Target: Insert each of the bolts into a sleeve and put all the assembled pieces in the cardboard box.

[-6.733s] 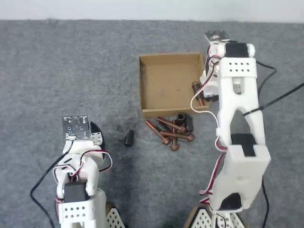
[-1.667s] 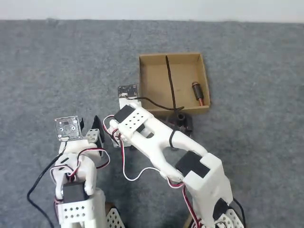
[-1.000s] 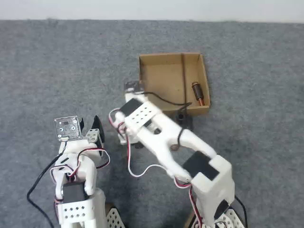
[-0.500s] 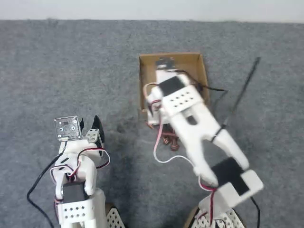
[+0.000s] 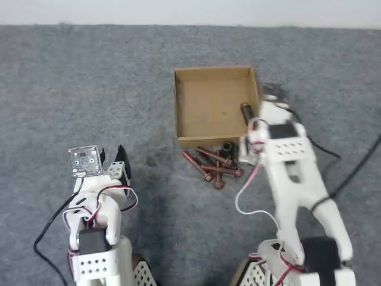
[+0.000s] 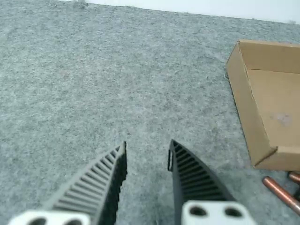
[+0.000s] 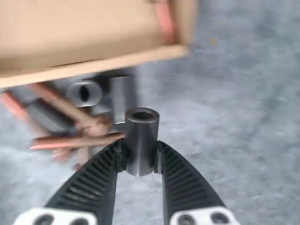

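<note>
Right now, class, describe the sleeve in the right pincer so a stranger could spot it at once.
Find the cardboard box, then the pile of copper bolts and dark sleeves outside its near wall. By that pile, one sleeve is clamped in the right pincer; the others sit loose on the carpet.

No lettering, number or label is showing clearly enough to read from where I'm standing. The cardboard box point(image 5: 208, 113) is showing plain brown card. The small circuit board point(image 5: 84, 161) on the wrist of the left arm point(image 5: 95, 220) is carrying tiny marks that are too small to make out.
</note>
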{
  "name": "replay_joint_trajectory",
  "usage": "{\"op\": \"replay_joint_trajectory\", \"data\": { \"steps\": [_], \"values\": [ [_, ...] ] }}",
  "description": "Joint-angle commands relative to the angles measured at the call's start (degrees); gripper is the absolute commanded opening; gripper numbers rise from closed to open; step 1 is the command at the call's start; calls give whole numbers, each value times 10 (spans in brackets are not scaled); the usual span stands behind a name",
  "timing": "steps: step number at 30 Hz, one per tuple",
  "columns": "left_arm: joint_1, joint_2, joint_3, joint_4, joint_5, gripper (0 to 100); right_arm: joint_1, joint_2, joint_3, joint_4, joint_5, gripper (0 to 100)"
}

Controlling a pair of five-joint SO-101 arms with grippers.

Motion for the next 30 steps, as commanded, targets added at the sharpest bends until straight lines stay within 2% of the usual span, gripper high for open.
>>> {"op": "replay_joint_trajectory", "data": {
  "steps": [1, 13, 18, 30],
  "values": [
    [2, 4, -8, 4, 4, 141, 74, -65, 37, -38, 27, 7],
    [2, 4, -8, 4, 4, 141, 252, -116, 163, -52, 102, 7],
    [-1, 4, -8, 4, 4, 141, 329, -115, 178, -60, 110, 7],
    [2, 3, -28, 48, 3, 141, 416, -111, 189, -65, 107, 7]
  ]
}}
